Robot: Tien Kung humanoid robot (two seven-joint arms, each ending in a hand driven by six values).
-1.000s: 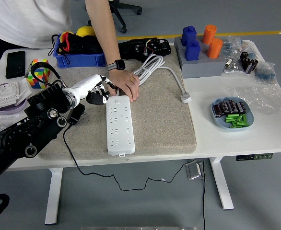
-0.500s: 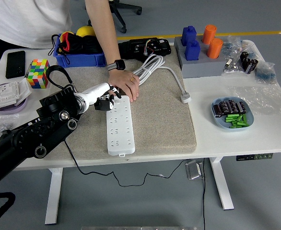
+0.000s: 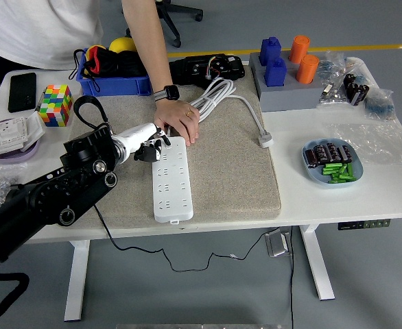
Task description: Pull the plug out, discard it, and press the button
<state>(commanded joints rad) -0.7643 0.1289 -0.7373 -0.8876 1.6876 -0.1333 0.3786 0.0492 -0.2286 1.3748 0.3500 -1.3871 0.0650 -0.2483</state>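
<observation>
No writing is legible anywhere, and my left hand (image 3: 148, 146), its dark fingers curled too tightly together for me to tell whether they grip anything, sits at the top left corner of the white power strip (image 3: 170, 179), whose far end a person's hand (image 3: 180, 121) holds down on the grey mat (image 3: 228, 171).

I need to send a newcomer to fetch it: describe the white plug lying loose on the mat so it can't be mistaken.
Start at the grey mat covering the middle of the white table. Follow the coiled white cable from the mat's far edge down toward its right edge. The white plug lies at that cable's end, loose and plugged into nothing, well apart from the long white power strip.
</observation>
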